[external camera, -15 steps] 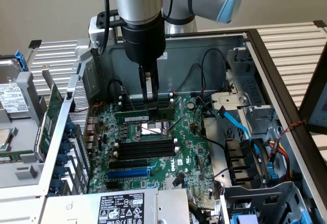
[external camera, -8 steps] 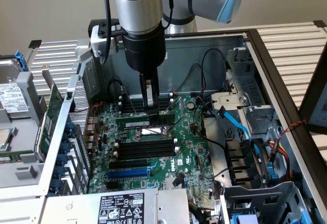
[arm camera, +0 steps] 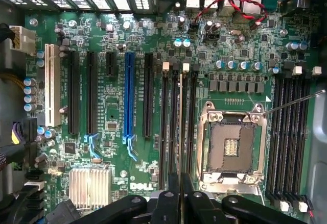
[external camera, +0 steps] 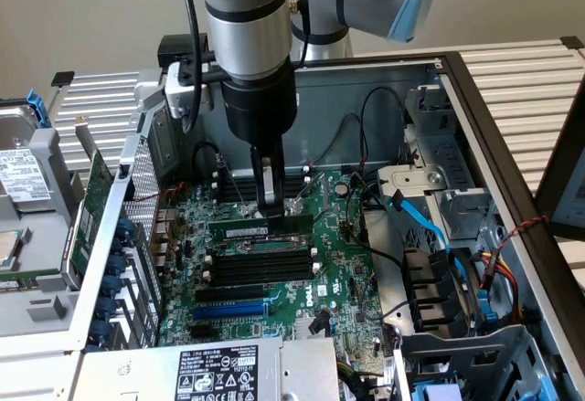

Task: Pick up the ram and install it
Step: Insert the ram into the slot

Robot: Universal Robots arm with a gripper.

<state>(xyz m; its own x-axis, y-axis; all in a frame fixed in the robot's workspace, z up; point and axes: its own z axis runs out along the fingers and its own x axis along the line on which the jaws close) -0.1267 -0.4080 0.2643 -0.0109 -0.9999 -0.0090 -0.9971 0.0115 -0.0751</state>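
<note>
The black two-fingered gripper (external camera: 272,207) is seen lowered straight down into the open grey metal computer case (external camera: 393,90), right over the green Dell motherboard (external camera: 343,278); the jaws are drawn almost fully together, and the ram (external camera: 245,229), a long, thin green circuit-board stick, is pinched between them by its upper edge; the grip is taken near the stick's middle, the rest reaching out to both sides; the stick is held on edge and level, parallel to the bank of long black memory slots (external camera: 256,269) and right at that bank; which slot it meets, and whether it is seated, cannot be told. From the wrist, the ram (arm camera: 180,127) is shown edge-on as a pale thin line running away from the gripper (arm camera: 180,201) among the memory slots (arm camera: 164,132); a square silver processor socket (arm camera: 232,147) is found just beside them; a long blue expansion slot (arm camera: 129,96) is seen farther across the motherboard (arm camera: 107,35).
</note>
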